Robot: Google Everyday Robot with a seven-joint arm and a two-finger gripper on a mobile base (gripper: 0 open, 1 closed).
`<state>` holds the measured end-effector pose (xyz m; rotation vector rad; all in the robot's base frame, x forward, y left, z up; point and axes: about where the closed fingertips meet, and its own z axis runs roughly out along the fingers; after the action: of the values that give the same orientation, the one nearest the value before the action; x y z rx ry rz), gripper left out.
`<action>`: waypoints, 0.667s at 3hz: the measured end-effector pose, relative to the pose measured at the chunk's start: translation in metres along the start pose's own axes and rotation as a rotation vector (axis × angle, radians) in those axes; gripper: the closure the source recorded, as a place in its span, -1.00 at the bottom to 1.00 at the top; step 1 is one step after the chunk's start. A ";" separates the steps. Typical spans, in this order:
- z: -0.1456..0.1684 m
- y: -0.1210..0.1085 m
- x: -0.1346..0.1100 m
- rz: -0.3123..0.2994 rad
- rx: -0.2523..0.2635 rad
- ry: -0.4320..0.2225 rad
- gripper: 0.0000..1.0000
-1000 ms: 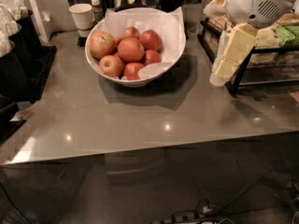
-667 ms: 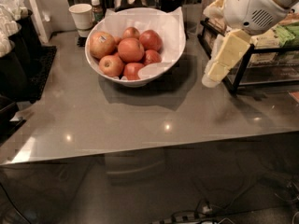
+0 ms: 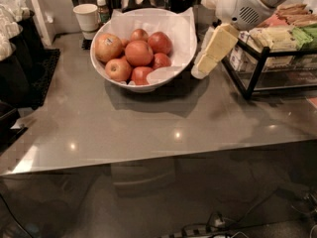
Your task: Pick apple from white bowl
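Note:
The white bowl [image 3: 174,77] stands at the back middle of the grey table, lined with white paper. It holds several apples. The apple [image 3: 108,47], paler yellow-orange with a red blush and a small light sticker, lies at the bowl's left rim. Deeper red apples [image 3: 139,52] fill the middle. A smaller pale apple [image 3: 118,69] lies at the front left. My gripper [image 3: 200,69], with cream-coloured fingers, hangs from the white wrist at the upper right. It points down and left, just outside the bowl's right rim and above the table. It holds nothing that I can see.
A small white paper cup [image 3: 87,17] and a small bottle [image 3: 102,9] stand behind the bowl's left side. A black wire rack [image 3: 257,66] with snack packets stands at the right. Black equipment [image 3: 20,68] lines the left edge. The table's front edge runs across the middle.
My gripper has moved left from beside the wire rack toward the bowl's right rim. The bowl and the apples have not moved.

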<state>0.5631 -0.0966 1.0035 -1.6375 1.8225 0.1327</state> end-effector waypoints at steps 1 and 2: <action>0.016 -0.013 -0.009 0.017 0.023 -0.051 -1.00; 0.050 -0.029 -0.040 -0.012 0.018 -0.124 -1.00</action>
<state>0.6092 -0.0440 0.9967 -1.5920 1.7149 0.2078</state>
